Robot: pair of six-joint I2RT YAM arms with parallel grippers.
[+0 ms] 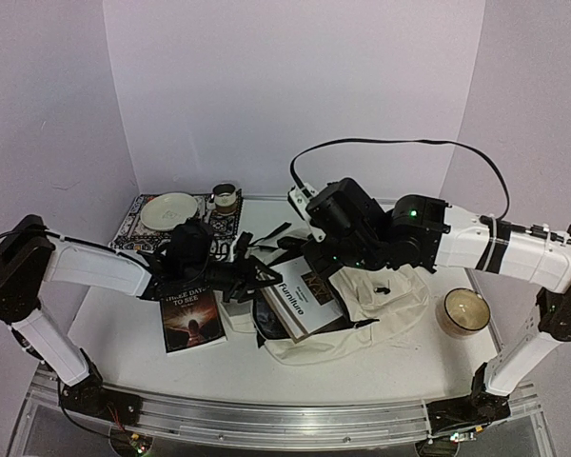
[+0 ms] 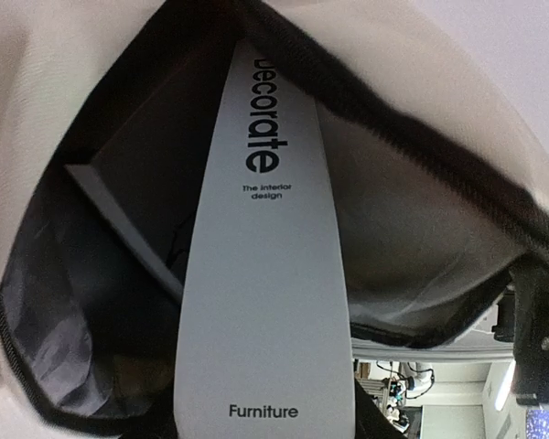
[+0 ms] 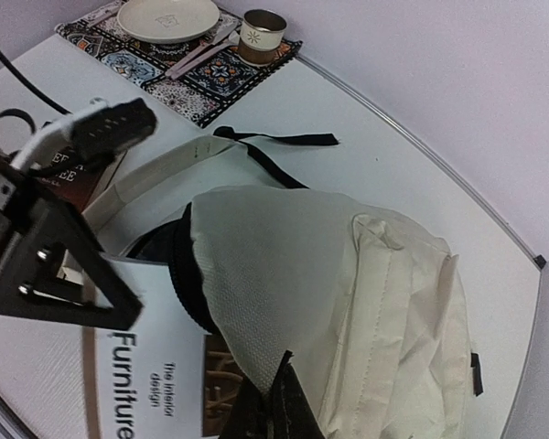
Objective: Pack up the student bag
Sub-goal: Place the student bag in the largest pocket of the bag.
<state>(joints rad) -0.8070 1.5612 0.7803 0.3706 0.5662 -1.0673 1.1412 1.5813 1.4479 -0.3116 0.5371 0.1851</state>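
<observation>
A white table (image 1: 114,328) boxed in by pale lilac walls (image 1: 295,86) carries the student bag (image 1: 395,303), lying right of centre with its mouth open toward the left arm. The book (image 2: 256,302) partly inside it reads "decorate", "The interior design", "Furniture"; a paperback (image 1: 192,322) nearby reads "Three Days to See". The left gripper (image 1: 256,276) is part-open, clamped on the book's edge — the right gripper (image 3: 273,410) is pinched tight on the bag's rim.

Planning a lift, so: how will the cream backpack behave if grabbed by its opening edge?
Probably floppy: the student bag lies crumpled on the table. Its mouth likely collapses unless held, as the right gripper pinches the rim up. The book inside should weight that end.
</observation>
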